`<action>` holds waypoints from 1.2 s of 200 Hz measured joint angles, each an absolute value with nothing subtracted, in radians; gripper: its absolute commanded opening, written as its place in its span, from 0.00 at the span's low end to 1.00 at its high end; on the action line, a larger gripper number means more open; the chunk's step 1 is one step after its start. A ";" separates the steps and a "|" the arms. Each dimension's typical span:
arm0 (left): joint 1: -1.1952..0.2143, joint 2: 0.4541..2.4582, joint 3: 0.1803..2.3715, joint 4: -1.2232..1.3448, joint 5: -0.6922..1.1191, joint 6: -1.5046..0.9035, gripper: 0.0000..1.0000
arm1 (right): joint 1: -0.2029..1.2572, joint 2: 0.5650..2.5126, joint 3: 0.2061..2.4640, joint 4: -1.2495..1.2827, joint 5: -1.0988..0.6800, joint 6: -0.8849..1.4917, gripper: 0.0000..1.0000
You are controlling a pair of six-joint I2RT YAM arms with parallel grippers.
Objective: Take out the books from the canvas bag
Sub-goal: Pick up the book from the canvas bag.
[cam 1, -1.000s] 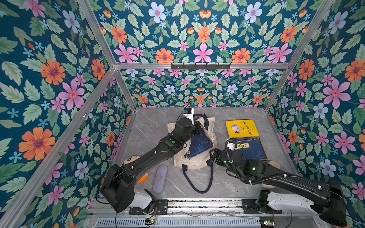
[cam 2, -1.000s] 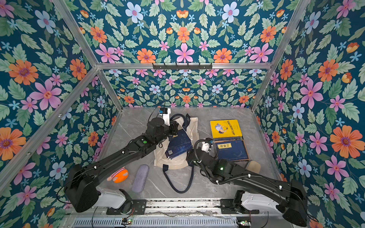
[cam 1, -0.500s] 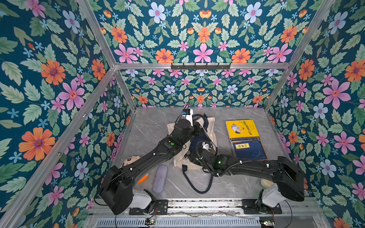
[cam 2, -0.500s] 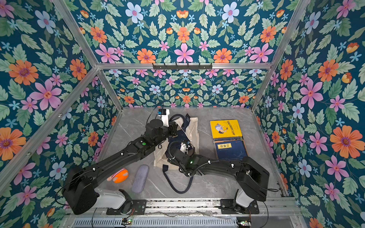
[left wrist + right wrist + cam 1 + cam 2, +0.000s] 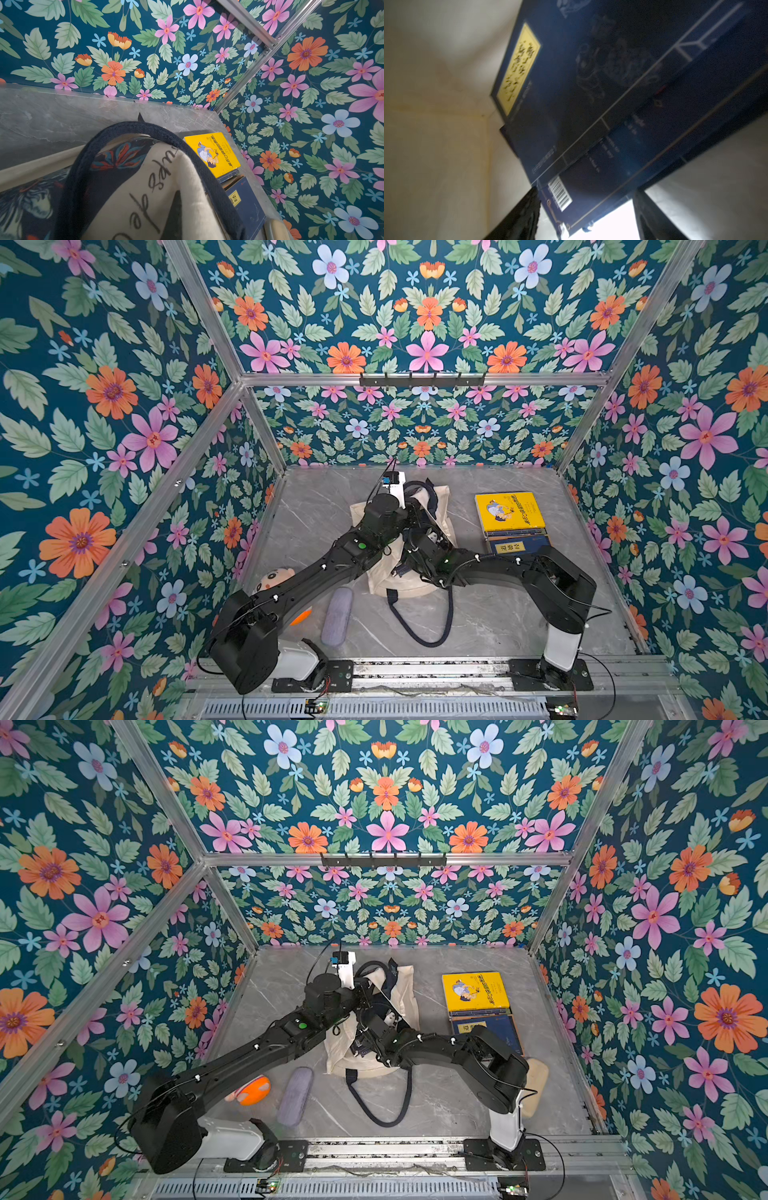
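Note:
The cream canvas bag (image 5: 409, 583) lies mid-table in both top views, its printed side (image 5: 145, 187) low in the left wrist view. My left gripper (image 5: 417, 502) is shut on the bag's upper edge by the navy handle (image 5: 187, 149) and holds the mouth up. My right gripper (image 5: 585, 190) is inside the bag, open. The corner of a navy book with a barcode (image 5: 591, 176) sits between its fingers, with a gap on one side. A second navy book with a yellow label (image 5: 591, 83) lies against it. Outside the bag, a yellow book (image 5: 507, 512) lies on a navy book (image 5: 517, 546).
A grey-lilac pouch (image 5: 336, 616) and an orange toy (image 5: 253, 1090) with a doll's head (image 5: 276, 576) lie front left under the left arm. The bag's other handle (image 5: 432, 630) loops across the front. A beige pad (image 5: 536, 1081) lies by the right arm. Floral walls close three sides.
My right arm has swung left from the stacked books and pushed its gripper into the bag's mouth, its jaws narrowing somewhat. The left gripper has kept its hold on the bag.

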State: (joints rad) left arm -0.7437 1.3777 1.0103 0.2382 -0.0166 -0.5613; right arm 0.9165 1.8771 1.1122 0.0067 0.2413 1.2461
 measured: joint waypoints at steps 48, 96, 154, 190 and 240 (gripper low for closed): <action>-0.743 1.377 1.006 0.239 -0.013 -0.561 0.00 | 0.915 1.871 1.076 0.092 0.248 1.271 0.69; -0.743 1.372 1.008 0.258 -0.013 -0.562 0.00 | 0.960 1.779 1.060 0.067 0.293 1.279 0.69; -0.743 1.372 1.004 0.262 -0.017 -0.568 0.00 | 0.938 1.866 1.118 0.035 0.291 1.330 0.68; -0.744 1.372 0.997 0.261 -0.001 -0.569 0.00 | 0.912 1.923 1.109 0.159 0.307 1.381 0.65; -0.743 1.374 0.992 0.260 0.014 -0.572 0.00 | 0.903 2.012 1.075 0.416 0.404 1.365 0.57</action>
